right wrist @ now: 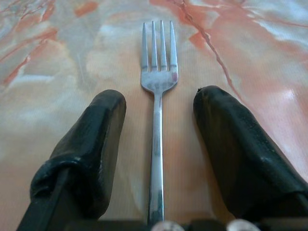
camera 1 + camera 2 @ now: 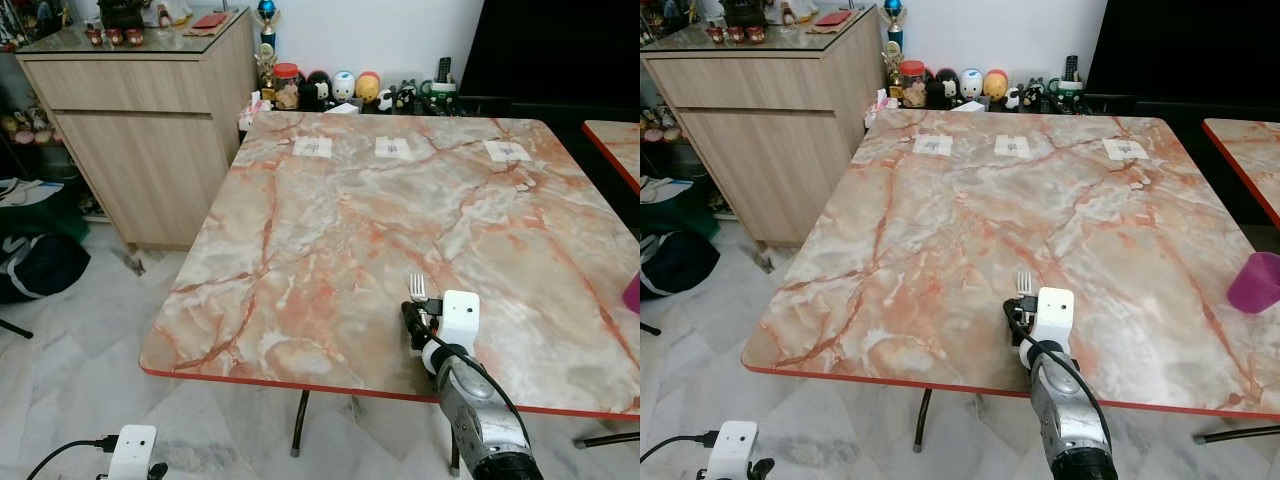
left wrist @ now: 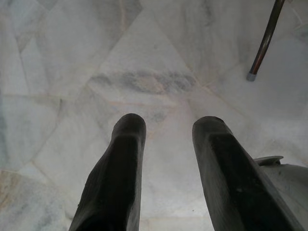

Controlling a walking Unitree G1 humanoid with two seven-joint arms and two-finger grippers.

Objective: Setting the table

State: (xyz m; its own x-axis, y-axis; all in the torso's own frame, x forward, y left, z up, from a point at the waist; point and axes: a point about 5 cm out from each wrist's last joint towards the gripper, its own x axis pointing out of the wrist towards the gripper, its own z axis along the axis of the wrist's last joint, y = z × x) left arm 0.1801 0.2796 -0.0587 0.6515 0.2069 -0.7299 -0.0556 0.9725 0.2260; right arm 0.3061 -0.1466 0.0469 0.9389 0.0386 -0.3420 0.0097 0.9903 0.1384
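No readable writing or brand anywhere. The three white paper squares (image 2: 393, 148) on the marble table (image 2: 330, 250) carry dark marks too small to make out.

Count, all placed from the table: one fork (image 1: 157, 120), three paper squares in a row along the far edge, one purple cup (image 2: 1255, 282) near the right edge, one wooden cabinet (image 2: 140, 130) off the far-left corner, a line of small figurines (image 2: 345, 88) just beyond the far edge, one dark bag (image 2: 40, 265) on the floor to the left.

My right gripper (image 1: 159, 125) sits over the table's near edge, right of centre. Its two black fingers (image 1: 91, 144) are spread apart with the fork lying flat on the marble between them, tines pointing toward the far edge. Neither finger touches the handle along the length I can see; whether the hidden handle end near the wrist is touched, I cannot tell.

My left gripper (image 3: 166, 163) hangs below the table's near-left corner, over the pale floor tiles, fingers parted and holding nothing. One thin table leg (image 3: 264, 41) shows beside it.
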